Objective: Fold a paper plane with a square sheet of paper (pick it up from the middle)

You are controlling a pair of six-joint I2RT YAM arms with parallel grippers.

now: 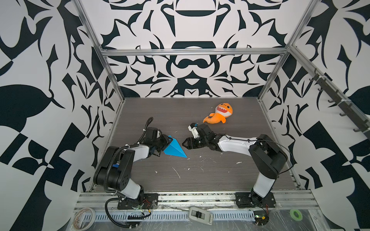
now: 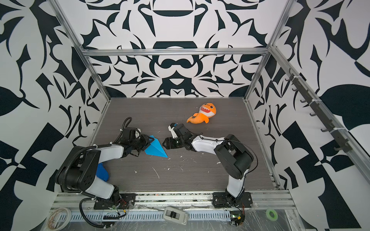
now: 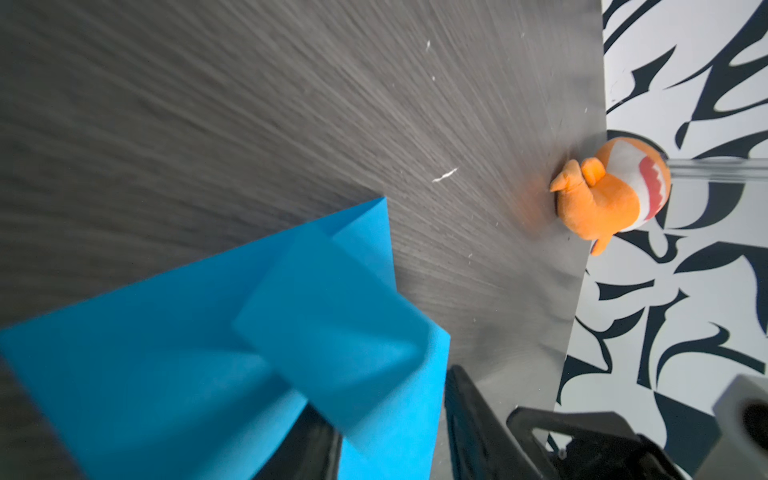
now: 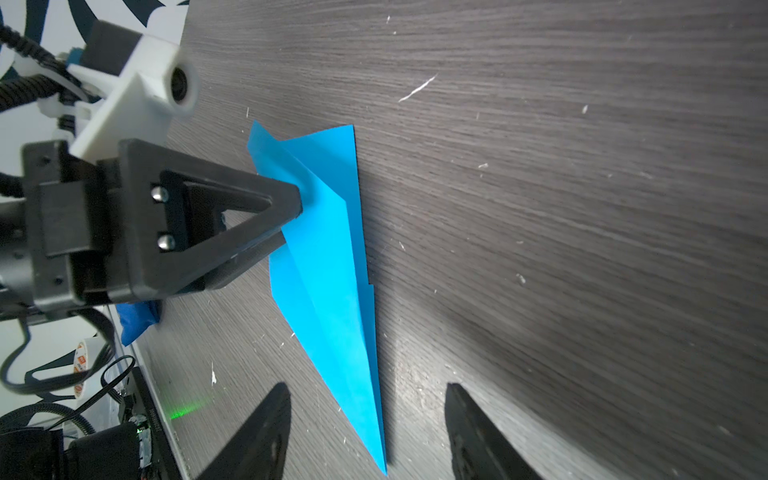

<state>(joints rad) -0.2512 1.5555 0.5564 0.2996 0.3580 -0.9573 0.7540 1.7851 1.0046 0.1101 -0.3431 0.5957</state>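
Observation:
The square sheet of paper is folded into a narrow, pointed bright blue paper plane point(image 1: 175, 149) point(image 2: 155, 150) left of the table's middle. It stands tilted, with its lower edge and its tip on the table. My left gripper point(image 1: 167, 143) point(image 2: 148, 144) point(image 3: 386, 415) is closing on the wide tail end. In the right wrist view the tail of the plane point(image 4: 328, 270) sits between the left gripper's still-parted black fingers point(image 4: 286, 199). My right gripper point(image 1: 184, 145) point(image 2: 164, 144) point(image 4: 368, 388) is open just right of the tip. The tip lies between its spread fingers, untouched.
An orange shark plush point(image 1: 220, 115) point(image 2: 204, 115) point(image 3: 611, 195) lies at the back right. A dark blue object point(image 2: 102, 172) point(image 4: 137, 320) sits by the left arm's base. White scraps point(image 1: 177, 173) dot the dark wood table point(image 1: 210, 176). Tape rolls point(image 1: 84, 217) rest on the front rail.

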